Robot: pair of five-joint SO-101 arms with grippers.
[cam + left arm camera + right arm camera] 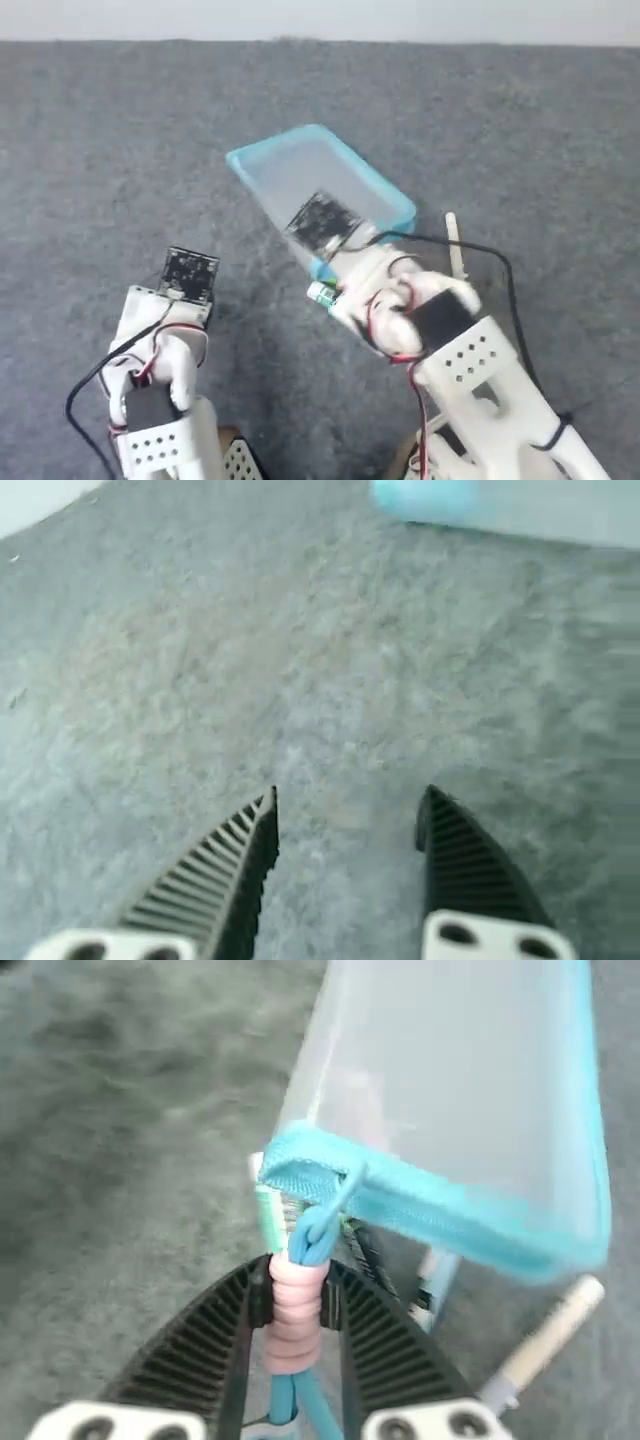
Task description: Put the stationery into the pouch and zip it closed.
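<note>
Grey, carpet-textured desk (100,150), with a pale strip of wall (320,18) along the far edge.

From the high view: near the middle of the desk, a translucent plastic pouch with turquoise trim (320,180), lying flat and skewed. Over its near end, the white right arm (480,370), wrist down at the pouch's edge. Poking out from under that arm, a small green-and-white cylinder (322,293), just beside the pouch's near corner. On the arm's other side, a slim white stick-shaped pen (455,245), lying on the desk close to the pouch. Toward the near edge, the white left arm (165,390), well apart from the pouch.

From the left wrist view: left gripper (345,815) over bare grey desk, its dark ribbed fingers (235,865) spread wide with nothing between them. Farther off, one turquoise corner of the pouch.

From the right wrist view: right gripper (295,1270) drawn narrow, both black ribbed fingers (380,1330) pressed against a pink ribbed zip pull (295,1315). Just past the pull, a blue zipper tab (315,1235) joined to the turquoise zip at the pouch's corner. Behind the pull, a blue cord (295,1400) running back between the fingers. Green-and-white cylinder just beside that zip corner. White pen on the desk beside the zip edge. Impossible to tell whether the zip is open or closed
</note>
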